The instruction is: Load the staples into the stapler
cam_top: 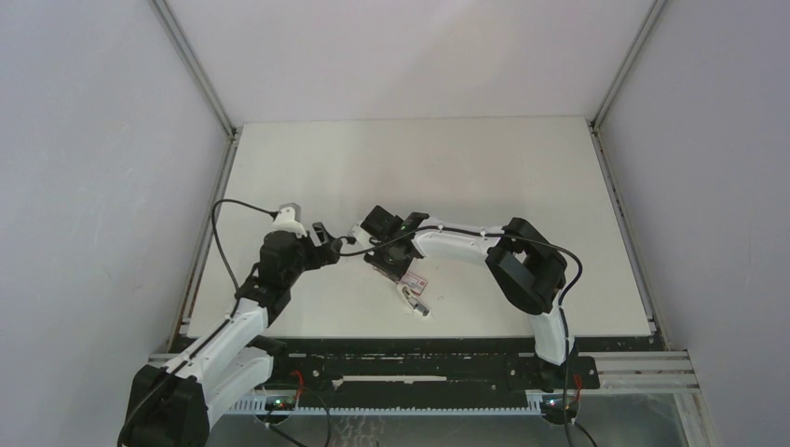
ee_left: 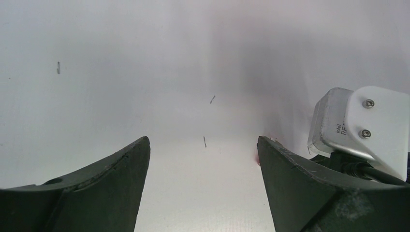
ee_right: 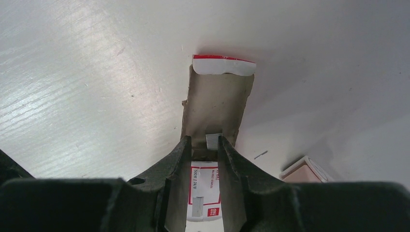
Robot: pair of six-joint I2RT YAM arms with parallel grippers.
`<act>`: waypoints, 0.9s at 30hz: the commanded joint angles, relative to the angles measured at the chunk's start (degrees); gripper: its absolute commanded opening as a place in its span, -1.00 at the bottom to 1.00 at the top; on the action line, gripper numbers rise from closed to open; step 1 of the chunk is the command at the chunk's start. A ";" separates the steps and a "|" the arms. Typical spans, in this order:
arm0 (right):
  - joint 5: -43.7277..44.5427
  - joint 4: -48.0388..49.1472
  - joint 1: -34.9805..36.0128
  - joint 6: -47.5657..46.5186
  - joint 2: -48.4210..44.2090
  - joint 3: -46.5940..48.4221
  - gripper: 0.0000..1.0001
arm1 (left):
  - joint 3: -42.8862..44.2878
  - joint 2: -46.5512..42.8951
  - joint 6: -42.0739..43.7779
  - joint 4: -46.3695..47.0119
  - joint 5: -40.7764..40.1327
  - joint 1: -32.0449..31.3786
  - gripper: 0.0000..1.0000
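At the near edge of the table (cam_top: 484, 168) both arms rise from their bases and bend toward the middle. From the near left corner the left arm (cam_top: 233, 331) slants up and to the right, its wrist turned toward the centre. From the near right the right arm (cam_top: 466, 242) folds at a raised elbow, and its forearm runs leftward, so the two wrists sit close together.

The right gripper (ee_right: 204, 141) points down at the tabletop with its fingers drawn close, not yet pinching the small grey staple strip (ee_right: 213, 140) between the tips. That strip sits right over the staple box (ee_right: 217, 96), which lies flat under the fingers. The box's printed label (ee_right: 205, 181) shows in the gap nearer the wrist. Beyond the tips its brown inner flap is folded open and ends in a red-and-white tab (ee_right: 223, 64). To the right of the fingers lies a pink-and-white object (ee_right: 302, 171), cut off by the gripper body; what it is cannot be told.

The left gripper (ee_left: 203, 145) stands wide apart with nothing between its fingers, low over bare tabletop. A few loose staples (ee_left: 212, 99) lie scattered ahead of it, and the right arm's wrist camera (ee_left: 358, 125) is just beside its right finger.
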 commanded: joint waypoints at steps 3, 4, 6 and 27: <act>0.66 1.42 -0.16 -1.28 -0.06 0.27 -0.49 | -1.24 -1.31 -0.52 1.33 -0.92 0.77 0.72; 0.83 1.52 -0.25 -1.32 -0.10 0.29 -0.49 | -1.22 -1.29 -0.52 1.35 -0.92 0.79 0.72; 1.04 1.70 -0.25 -1.48 -0.20 0.34 -0.49 | -1.26 -1.28 -0.52 1.41 -0.83 0.79 0.72; 2.57 2.00 -0.67 -2.57 0.48 0.55 -0.50 | -1.29 -1.37 -0.44 1.54 -0.61 0.81 0.72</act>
